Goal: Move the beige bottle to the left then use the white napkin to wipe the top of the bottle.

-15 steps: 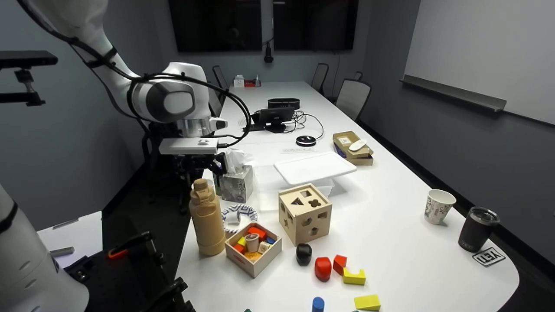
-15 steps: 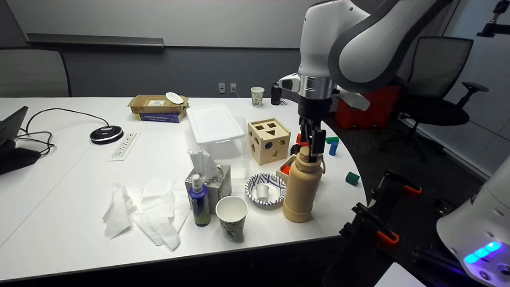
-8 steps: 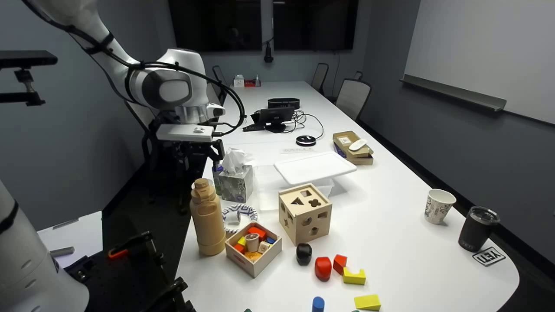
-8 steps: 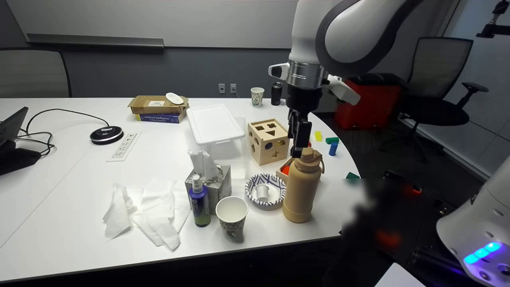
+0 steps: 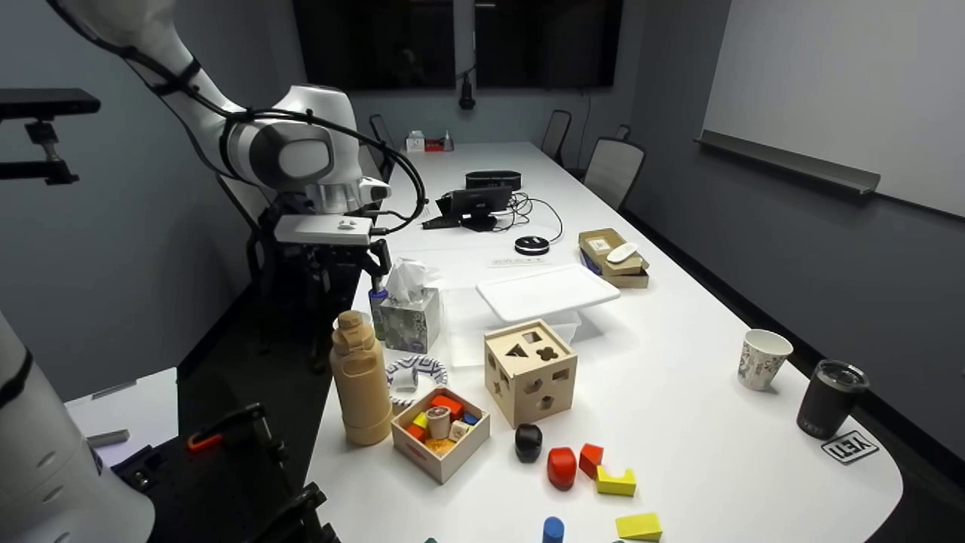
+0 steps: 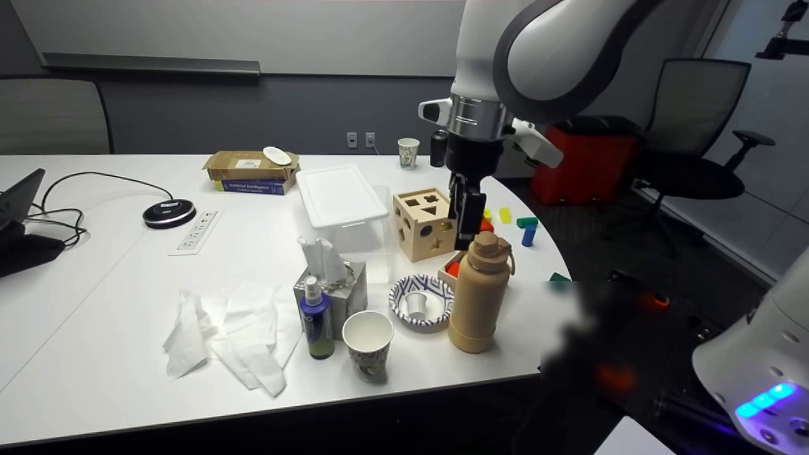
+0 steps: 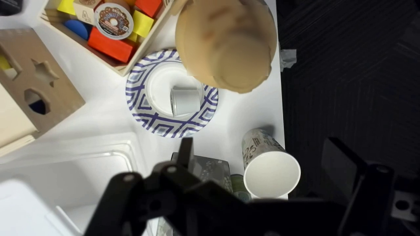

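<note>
The beige bottle point(image 6: 479, 306) stands upright on the worktop point(image 6: 114, 303), close to the near edge and right of centre in an exterior view. The fingers point(image 7: 338, 164) stand wide apart and released, as the wrist view confirms; they hang above the worktop, near the bottle but apart from it. The white napkin point(image 6: 249, 335) lies in loose folds at the left of the worktop, well apart from the bottle; whether it is one sheet or several cannot be told. Between napkin and bottle, from left to right, are noted: a blue spray bottle point(image 6: 317, 322), upright; a grey tissue box point(image 6: 352, 300) just behind it, a tissue point(image 6: 324, 260) rising from its top; a paper cup point(image 6: 368, 357) at the near edge; and a patterned bowl point(image 6: 397, 300). A small white cup point(image 7: 187, 102) lies on its side in the bowl. A wooden box point(image 5: 464, 458) of coloured blocks point(image 7: 111, 46) stands just beyond the bottle, on its far side. Farther off stands a wooden shape-sorter cube point(image 6: 418, 224). Left of the cube, a white lid point(image 6: 341, 196) rests tilted over a clear container point(image 6: 357, 243). Detail at the lower right of an exterior view is blurred.
</note>
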Controlling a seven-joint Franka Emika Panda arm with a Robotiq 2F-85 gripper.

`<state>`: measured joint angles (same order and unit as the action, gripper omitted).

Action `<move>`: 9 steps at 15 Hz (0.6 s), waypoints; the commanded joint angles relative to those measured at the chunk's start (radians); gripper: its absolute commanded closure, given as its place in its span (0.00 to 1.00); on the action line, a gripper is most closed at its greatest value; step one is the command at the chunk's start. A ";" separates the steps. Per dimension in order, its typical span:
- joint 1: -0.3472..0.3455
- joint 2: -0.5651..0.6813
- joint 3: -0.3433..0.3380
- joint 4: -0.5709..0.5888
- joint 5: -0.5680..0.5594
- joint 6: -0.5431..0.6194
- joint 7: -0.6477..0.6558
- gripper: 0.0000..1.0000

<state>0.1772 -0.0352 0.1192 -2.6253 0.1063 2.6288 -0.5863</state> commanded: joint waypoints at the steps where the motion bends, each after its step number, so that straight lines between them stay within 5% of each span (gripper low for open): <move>1: -0.004 -0.001 0.005 0.002 0.000 -0.004 0.001 0.00; 4: -0.001 0.076 0.012 0.061 -0.007 0.145 -0.001 0.00; 9: -0.010 0.293 0.014 0.280 -0.220 0.283 0.085 0.00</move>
<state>0.1777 0.1084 0.1234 -2.4911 -0.0126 2.8630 -0.5546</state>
